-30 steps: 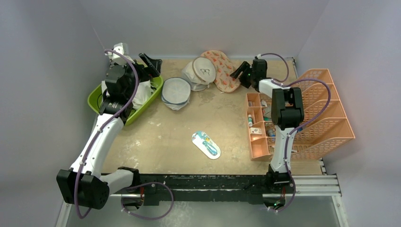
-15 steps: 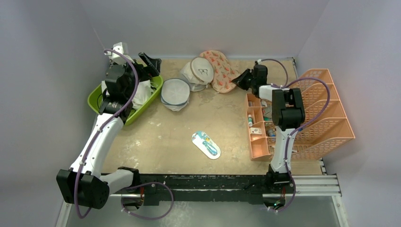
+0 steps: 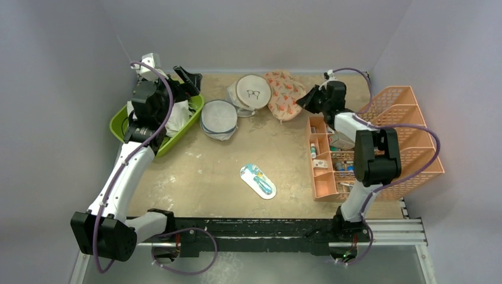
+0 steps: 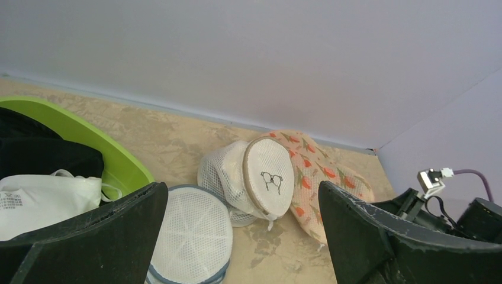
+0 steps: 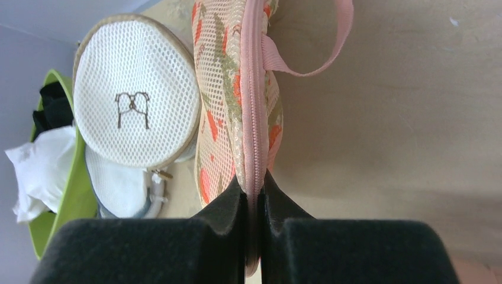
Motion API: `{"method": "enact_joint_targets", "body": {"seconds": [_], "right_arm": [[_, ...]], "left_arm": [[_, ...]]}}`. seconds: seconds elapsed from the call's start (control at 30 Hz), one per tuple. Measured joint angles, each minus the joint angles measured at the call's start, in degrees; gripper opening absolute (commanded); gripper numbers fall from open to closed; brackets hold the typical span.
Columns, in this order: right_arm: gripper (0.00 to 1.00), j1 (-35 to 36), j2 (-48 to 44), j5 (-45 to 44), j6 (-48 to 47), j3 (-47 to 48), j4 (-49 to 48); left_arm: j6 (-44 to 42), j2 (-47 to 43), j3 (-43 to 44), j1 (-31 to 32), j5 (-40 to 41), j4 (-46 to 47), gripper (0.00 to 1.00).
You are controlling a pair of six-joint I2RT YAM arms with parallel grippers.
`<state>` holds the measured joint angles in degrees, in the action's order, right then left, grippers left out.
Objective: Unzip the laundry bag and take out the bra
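In the top view, the large peanut-shaped pinkish-beige laundry bag with orange-red flowers (image 3: 283, 93) lies at the far side of the table (image 3: 237, 154). Its long axis runs roughly from far to near. The right gripper (image 3: 308, 100) touches its right edge. The left gripper (image 3: 186, 80) hovers well apart, over the green plastic basin (image 3: 177, 139). The round white bag with a glasses drawing (image 3: 253, 90) and the round white-grey mesh bag (image 3: 218, 115) lie between it and the flowered bag, so the right arm is clearly the nearer one. In the left wrist view, the left jaws are spread wide and hold nothing, and the flowered bag shows far off to the right, behind the glasses bag. In the right wrist view, the right jaws are pressed together on the near end of the pink zip seam (image 5: 253, 89). The black fingers (image 5: 177, 236) pinch it from both sides, and the bag is seen edge-on. The seam runs straight away from the jaws, with a pink loop handle (image 5: 331, 41) at the far end. I cannot tell if the zip slider itself is between the jaws. The zip looks closed along all the length I see. The bra shows in no view, so I judge it is inside the bag. The coming pull, I think, must follow this seam line.
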<state>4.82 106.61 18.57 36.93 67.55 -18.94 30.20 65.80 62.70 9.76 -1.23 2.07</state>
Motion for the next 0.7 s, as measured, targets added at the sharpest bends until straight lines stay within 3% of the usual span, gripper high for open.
{"method": "enact_joint_targets", "body": {"seconds": [0.47,0.7], "right_arm": [[0.00,0.0,-22.8,-6.9,-9.4,-13.6,10.5],[0.00,0.1,-34.6,-13.2,-11.8,-14.6,18.4]], "left_arm": [[0.0,5.5,2.6,0.7,-1.8,-1.2,0.98],[-2.6,8.7,4.4,7.3,-0.6,-5.0,0.98]]}}
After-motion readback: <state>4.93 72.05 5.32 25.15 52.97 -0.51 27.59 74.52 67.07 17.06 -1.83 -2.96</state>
